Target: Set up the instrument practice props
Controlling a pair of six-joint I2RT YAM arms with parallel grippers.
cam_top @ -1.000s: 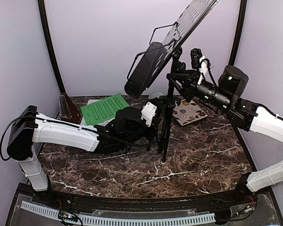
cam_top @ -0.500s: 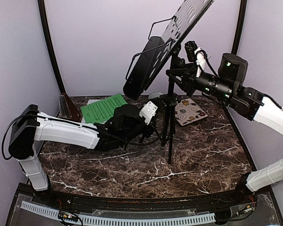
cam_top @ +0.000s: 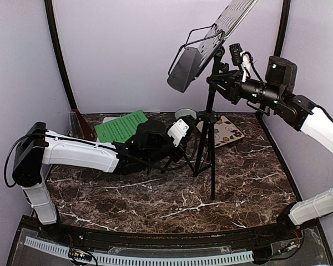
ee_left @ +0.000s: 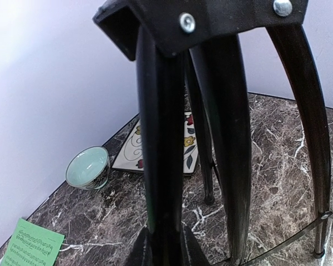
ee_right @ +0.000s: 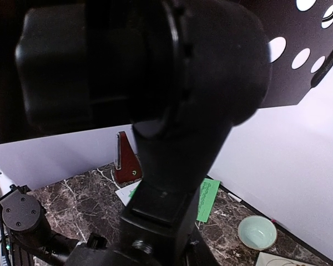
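I am looking into a small booth with pale lilac walls (cam_top: 116,55) and curved black corner poles (cam_top: 58,55). Its floor is a dark brown marble table (cam_top: 155,205) veined in white.

The music stand (cam_top: 212,127) is the biggest thing on it. It stands close to upright, right of centre, with its perforated desk (cam_top: 233,16) tipped high against the back wall. From my left wrist camera the two feet I can see look planted on the marble.

My left arm lies low across the table. The left gripper (ee_left: 165,249) is down at the tripod, and one leg runs straight between the fingers, which look pressed against both of its sides. My right arm reaches in from the right at height, with the right gripper (cam_top: 222,83) at the post just under the desk. That wrist view is filled by the black joint, but those jaws stand slightly open and probably grip the post.

The green sheet (cam_top: 121,126) lies flat at the back left of the table, overlapping the white sheet (cam_top: 107,119) beneath it. The swirl-patterned tile (cam_top: 228,130) lies at the back right, behind the tripod. The metronome (ee_right: 126,163) stands in the far left corner by the wall. The pale green bowl (ee_left: 89,168) sits against the back wall, between the sheets and the tile.
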